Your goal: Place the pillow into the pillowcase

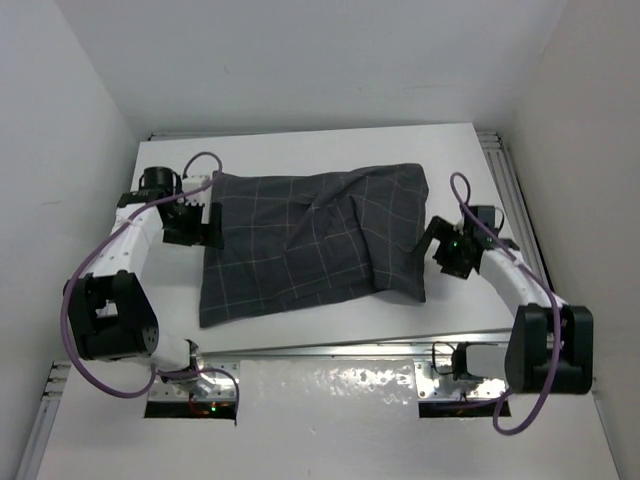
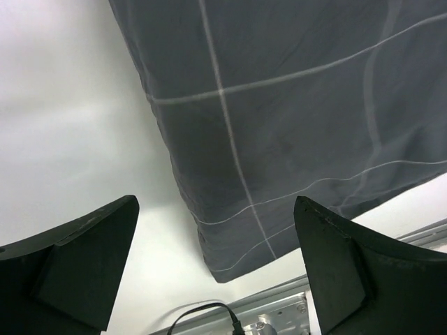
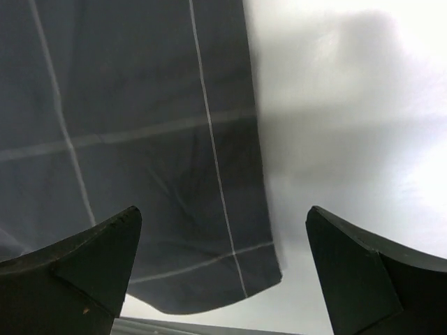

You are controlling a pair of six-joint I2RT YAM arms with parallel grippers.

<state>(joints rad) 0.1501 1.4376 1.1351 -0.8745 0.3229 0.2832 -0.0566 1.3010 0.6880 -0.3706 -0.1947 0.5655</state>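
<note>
A plump charcoal check-lined cloth pillowcase (image 1: 310, 245) is lying lengthwise, left to right, on the white table (image 1: 330, 150). The left gripper (image 1: 213, 226) and right gripper (image 1: 436, 243) are flanking its short ends, fingers spread apart.

The pillowcase (image 1: 310, 250) is hiding whatever is plumping it from all my cameras — and my wrist views are cropping its cloth at their edges.

surface: white table (image 1: 300, 150) | on it: pillowcase (image 1: 310, 245) (plump, creased, lying flat mid-table)
</note>
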